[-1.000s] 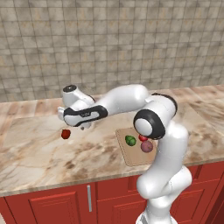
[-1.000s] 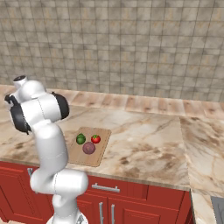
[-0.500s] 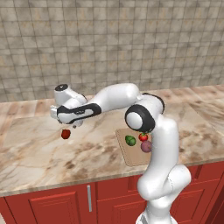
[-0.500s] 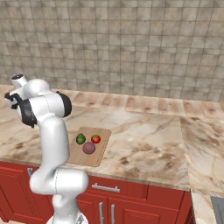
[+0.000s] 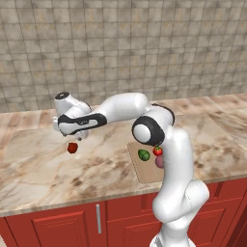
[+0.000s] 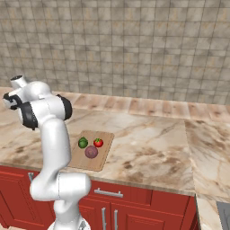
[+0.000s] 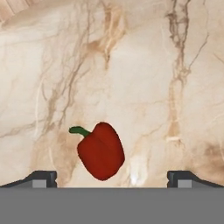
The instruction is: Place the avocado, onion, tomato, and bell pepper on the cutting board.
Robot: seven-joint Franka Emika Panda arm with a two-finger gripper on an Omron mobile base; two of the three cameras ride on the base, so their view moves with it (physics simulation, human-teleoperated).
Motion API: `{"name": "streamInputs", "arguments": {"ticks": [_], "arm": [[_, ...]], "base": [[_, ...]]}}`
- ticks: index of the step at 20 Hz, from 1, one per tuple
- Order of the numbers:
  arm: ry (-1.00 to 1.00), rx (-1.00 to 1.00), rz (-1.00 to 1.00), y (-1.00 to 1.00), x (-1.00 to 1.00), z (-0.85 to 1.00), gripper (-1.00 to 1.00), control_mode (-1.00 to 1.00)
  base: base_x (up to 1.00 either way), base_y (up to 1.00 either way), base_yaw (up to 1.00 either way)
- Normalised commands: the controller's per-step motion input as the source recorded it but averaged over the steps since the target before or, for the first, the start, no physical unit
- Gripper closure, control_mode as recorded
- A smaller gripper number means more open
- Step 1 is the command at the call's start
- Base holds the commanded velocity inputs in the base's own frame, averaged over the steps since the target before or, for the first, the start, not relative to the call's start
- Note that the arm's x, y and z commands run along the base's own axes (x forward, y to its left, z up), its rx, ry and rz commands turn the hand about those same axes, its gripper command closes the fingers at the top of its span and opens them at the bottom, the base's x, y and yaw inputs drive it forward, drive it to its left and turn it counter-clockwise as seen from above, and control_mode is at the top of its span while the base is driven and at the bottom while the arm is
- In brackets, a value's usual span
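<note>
Claw wide above marble counter

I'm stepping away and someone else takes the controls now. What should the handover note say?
Gripper: open, holding nothing, poised above the bell pepper.
Bell pepper lies on its side on the marble counter, left of the cutting board.
Done: avocado, tomato and onion sit on the board.
Left: descend, grasp the pepper, carry it to the board.
</note>
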Motion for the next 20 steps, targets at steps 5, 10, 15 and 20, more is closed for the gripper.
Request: {"name": "streamInputs", "arguments": {"ticks": [5,10,15,20], "arm": [[0.06,0.0,0.02,0.0,0.0,-0.24,-1.0,-1.0],[0.01,0.0,0.03,0.0,0.02,-0.15,-1.0,-1.0],[0.01,-0.02,0.03,0.0,0.15,-0.17,-1.0,-1.0],[0.02,-0.05,0.04,0.0,0.1,-0.32,-1.0,-1.0]], "base": [[0.0,0.0,0.0],[0.0,0.0,0.0],[0.0,0.0,0.0],[0.0,0.0,0.0]]}}
